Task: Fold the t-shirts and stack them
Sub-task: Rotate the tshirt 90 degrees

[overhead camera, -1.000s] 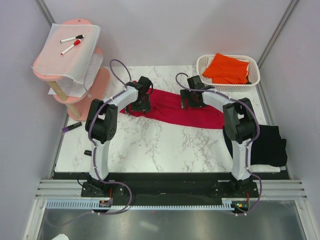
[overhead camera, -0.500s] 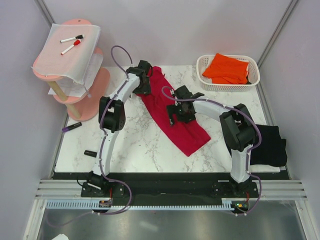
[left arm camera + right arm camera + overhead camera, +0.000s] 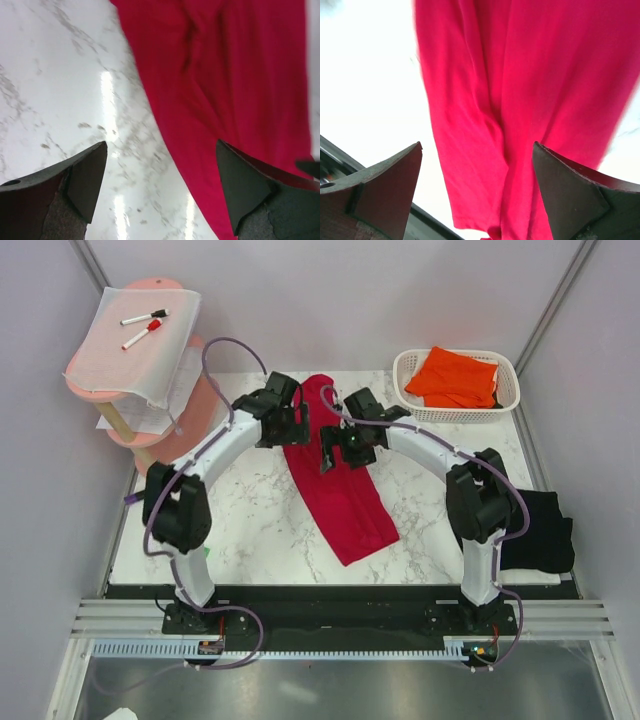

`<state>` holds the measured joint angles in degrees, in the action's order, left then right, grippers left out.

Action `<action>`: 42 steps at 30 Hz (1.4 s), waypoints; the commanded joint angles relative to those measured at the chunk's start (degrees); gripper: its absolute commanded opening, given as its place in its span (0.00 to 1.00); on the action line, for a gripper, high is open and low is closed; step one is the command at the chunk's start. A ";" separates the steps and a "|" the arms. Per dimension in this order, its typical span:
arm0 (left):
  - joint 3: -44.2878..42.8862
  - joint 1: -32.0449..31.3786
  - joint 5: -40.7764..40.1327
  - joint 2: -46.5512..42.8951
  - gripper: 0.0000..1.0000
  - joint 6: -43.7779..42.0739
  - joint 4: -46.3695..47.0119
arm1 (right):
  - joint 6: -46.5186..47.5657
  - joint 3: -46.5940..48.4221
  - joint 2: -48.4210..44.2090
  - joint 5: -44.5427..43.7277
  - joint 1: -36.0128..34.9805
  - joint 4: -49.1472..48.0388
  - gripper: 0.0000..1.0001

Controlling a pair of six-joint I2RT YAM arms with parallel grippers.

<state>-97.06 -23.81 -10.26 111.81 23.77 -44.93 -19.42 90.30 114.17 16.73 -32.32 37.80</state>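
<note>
Marble table (image 3: 250, 530), centre: crimson t-shirt (image 3: 345, 505), a narrow strip lying far to near. Left gripper (image 3: 295, 433) and right gripper (image 3: 333, 452), jaws released and empty, flank its far end. Step, apparently: halving the strip. Next move likely calls for the left gripper at the near end.

The first t-shirt (image 3: 345, 505) lies on the worktop (image 3: 250, 530), running from back centre toward the near edge, its far part between the left end effector (image 3: 288, 425) and the right end effector (image 3: 338, 447). A basket (image 3: 455, 415) at the back right holds a second t-shirt (image 3: 455, 378); a third t-shirt (image 3: 540, 530) lies at the right edge.
</note>
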 commanded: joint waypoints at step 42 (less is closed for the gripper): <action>34.21 -32.79 3.85 -9.85 0.92 20.00 10.92 | -2.64 21.33 25.75 -1.88 7.62 -21.10 0.98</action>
<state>-66.06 -56.60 -3.73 103.70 41.39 -28.38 -21.47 113.14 139.02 17.26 -25.58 15.88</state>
